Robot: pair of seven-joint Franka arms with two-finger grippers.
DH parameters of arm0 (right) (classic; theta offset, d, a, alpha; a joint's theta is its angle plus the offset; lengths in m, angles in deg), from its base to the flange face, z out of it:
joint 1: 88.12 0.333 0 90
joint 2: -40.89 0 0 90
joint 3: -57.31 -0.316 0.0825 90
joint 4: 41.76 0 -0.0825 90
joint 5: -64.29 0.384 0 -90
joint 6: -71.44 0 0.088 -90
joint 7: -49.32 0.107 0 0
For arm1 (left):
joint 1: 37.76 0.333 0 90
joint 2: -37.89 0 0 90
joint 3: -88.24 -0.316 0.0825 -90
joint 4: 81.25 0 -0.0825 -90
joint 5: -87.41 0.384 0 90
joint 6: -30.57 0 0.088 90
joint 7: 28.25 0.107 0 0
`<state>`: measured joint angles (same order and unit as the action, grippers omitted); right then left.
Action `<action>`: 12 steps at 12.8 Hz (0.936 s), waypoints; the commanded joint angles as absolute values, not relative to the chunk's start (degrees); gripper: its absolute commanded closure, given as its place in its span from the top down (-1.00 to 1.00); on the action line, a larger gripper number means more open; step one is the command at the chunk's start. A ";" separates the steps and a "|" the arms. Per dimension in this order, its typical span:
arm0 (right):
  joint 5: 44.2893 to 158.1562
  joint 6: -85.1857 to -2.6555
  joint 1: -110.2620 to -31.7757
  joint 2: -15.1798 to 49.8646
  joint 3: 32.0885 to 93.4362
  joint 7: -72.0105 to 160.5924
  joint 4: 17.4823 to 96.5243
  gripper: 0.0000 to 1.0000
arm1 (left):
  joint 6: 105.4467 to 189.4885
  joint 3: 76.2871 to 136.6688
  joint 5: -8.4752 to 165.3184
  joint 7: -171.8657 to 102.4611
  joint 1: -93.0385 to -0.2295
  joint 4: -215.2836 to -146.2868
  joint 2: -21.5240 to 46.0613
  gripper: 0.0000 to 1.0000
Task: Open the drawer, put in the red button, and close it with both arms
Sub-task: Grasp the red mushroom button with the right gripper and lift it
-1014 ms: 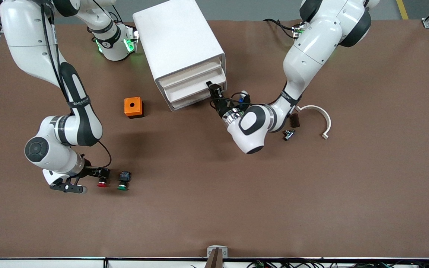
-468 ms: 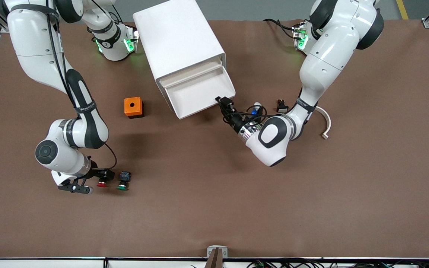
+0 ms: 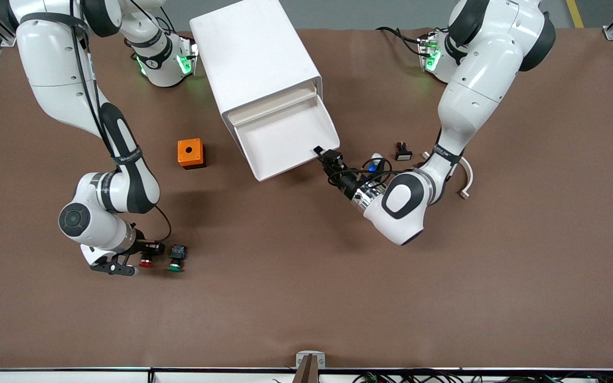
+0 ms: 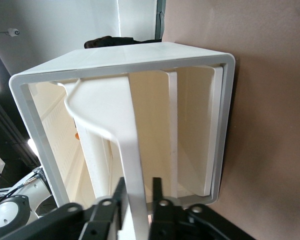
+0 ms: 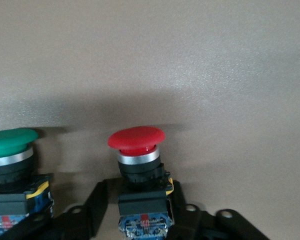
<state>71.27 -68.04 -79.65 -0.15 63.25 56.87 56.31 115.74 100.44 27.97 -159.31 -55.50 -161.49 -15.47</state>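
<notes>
The drawer stands pulled out of the white cabinet, below the top drawer. My left gripper is opening around its cream front lip, at the corner toward the left arm's end; in the left wrist view the lip runs between the fingers. The red button lies on the table near the right arm's end. My right gripper is low at the table, open, with a finger on each side of the button's black body. The red cap points away from the gripper.
A green-capped button lies right beside the red one, also in the right wrist view. An orange box with a hole sits beside the cabinet. A black button with a white face and a white curved piece lie near the left arm.
My left gripper has drawn the drawer out of the cabinet toward the front camera. My right gripper has slid closer around the red button, which has not moved.
</notes>
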 commanded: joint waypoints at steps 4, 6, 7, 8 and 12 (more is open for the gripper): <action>72.37 -61.92 -79.24 2.21 63.47 58.80 55.19 -1.00 | 115.03 99.06 27.21 -148.17 -55.34 -158.52 -15.29 0.98; 72.37 -54.90 -78.19 7.03 63.47 64.50 54.75 -0.99 | 115.03 98.52 27.38 -137.56 -55.08 -156.76 -15.02 0.98; 72.37 -51.47 -77.23 9.32 63.47 67.66 54.66 -1.00 | 115.12 98.52 27.56 -131.93 -54.73 -155.79 -14.93 0.98; 72.37 -48.65 -76.17 12.13 63.47 72.04 55.01 -0.99 | 115.12 98.52 28.00 -126.39 -54.64 -155.52 -14.24 0.98; 72.46 -43.00 -67.58 20.75 63.47 92.69 59.31 -1.00 | 115.29 95.10 30.36 -110.91 -55.69 -154.21 -12.91 0.98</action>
<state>71.93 -43.28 -72.34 16.07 62.97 83.59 54.45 115.70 97.04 28.36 -117.08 -54.62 -154.97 -14.31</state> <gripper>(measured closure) 0.586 0.004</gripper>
